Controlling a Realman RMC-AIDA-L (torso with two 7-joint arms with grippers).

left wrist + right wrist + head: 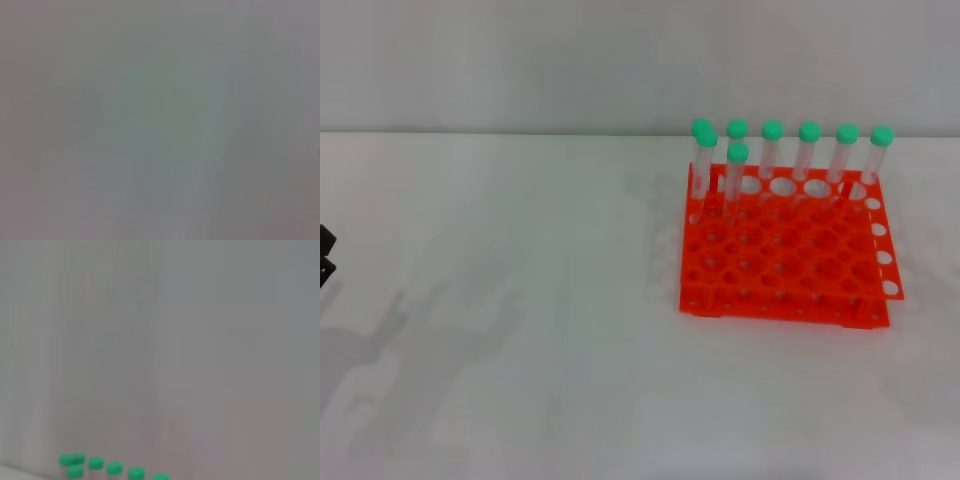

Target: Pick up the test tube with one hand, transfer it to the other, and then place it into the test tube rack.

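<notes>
The orange test tube rack (785,262) stands on the white table, right of centre. Several test tubes with green caps stand upright in it: a row along the back (809,150) and two tubes nearer, at the left end. No tube lies loose on the table. The green caps (96,463) also show low in the right wrist view against a plain wall. A black part of my left gripper (325,258) pokes in at the left edge of the head view, far from the rack. The right gripper is out of view.
The white table (520,300) stretches from the left edge to the rack, with arm shadows on its near left part. A pale wall (620,60) rises behind the table. The left wrist view shows only a blank grey surface.
</notes>
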